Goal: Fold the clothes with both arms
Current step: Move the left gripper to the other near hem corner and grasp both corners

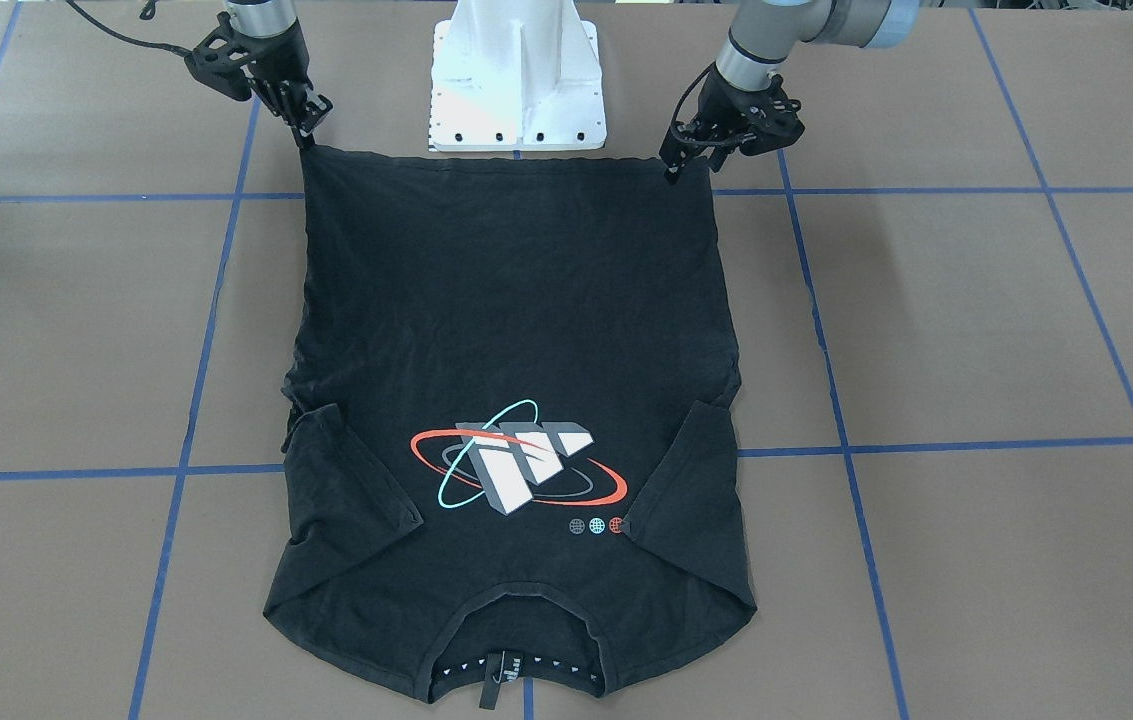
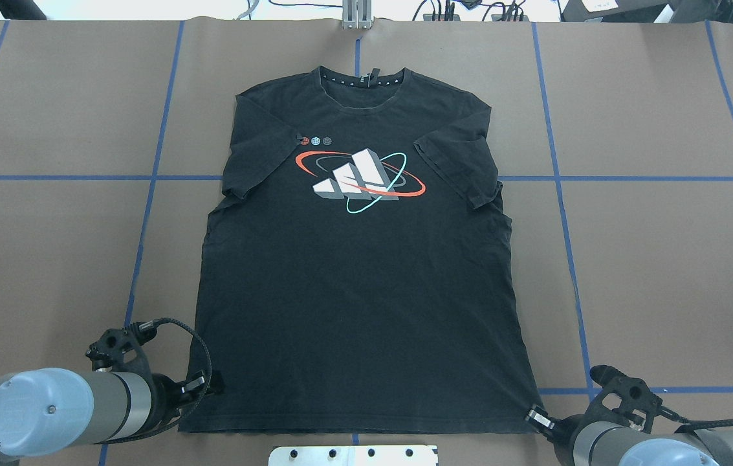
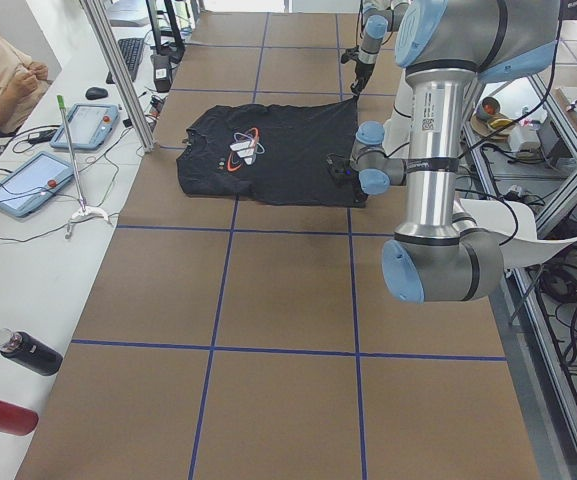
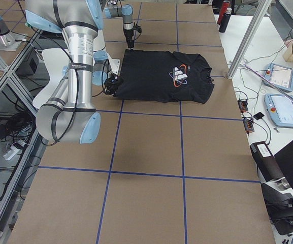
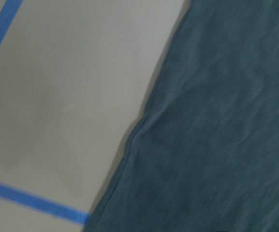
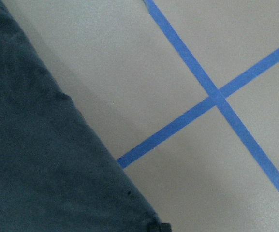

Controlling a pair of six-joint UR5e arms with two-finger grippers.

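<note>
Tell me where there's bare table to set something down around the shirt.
Wide bare table lies either side of the T-shirt, out to the table ends. Crowded: the robot-side edge, where the left arm and right arm have jaws at the hem corners beside the white base.

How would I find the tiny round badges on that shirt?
Find the black T-shirt flat on the brown table, then its orbit graphic. Toward the collar, beside one sleeve, sit three badges: tiny circles, red, teal and grey.
</note>
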